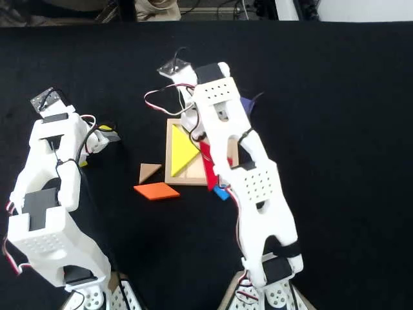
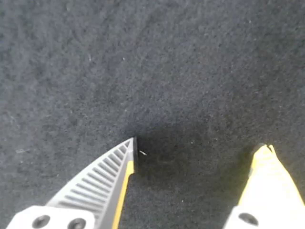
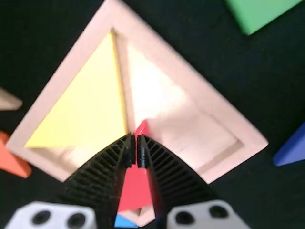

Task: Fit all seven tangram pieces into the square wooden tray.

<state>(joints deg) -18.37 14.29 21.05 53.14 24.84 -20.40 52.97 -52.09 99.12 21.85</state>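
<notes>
The table (image 1: 335, 129) is covered in black cloth. Straight below the right gripper (image 3: 133, 143) lies the wooden tray (image 3: 200, 81). To that gripper's left, just outside the tray, lie a tan triangle (image 1: 149, 172) and an orange piece (image 1: 157, 191). Off the tray on the other side lie a green piece (image 3: 255, 12) and a blue piece (image 3: 291, 148).

Both arms wore blocky white shells, with black motor blocks at the joints and grids of small holes in the panels: the left arm (image 1: 48, 194) well left of the wooden tray (image 1: 167, 148), the right arm (image 1: 248, 174) over it. Red, white and black wires looped loose at the wrists, on the right arm just beyond the tray's far edge. The left gripper (image 2: 198, 145) had one pale ribbed finger edged in yellow and one yellow finger; the right gripper (image 3: 133, 143) had black ribbed fingers on pale grey bases with screw holes.
</notes>
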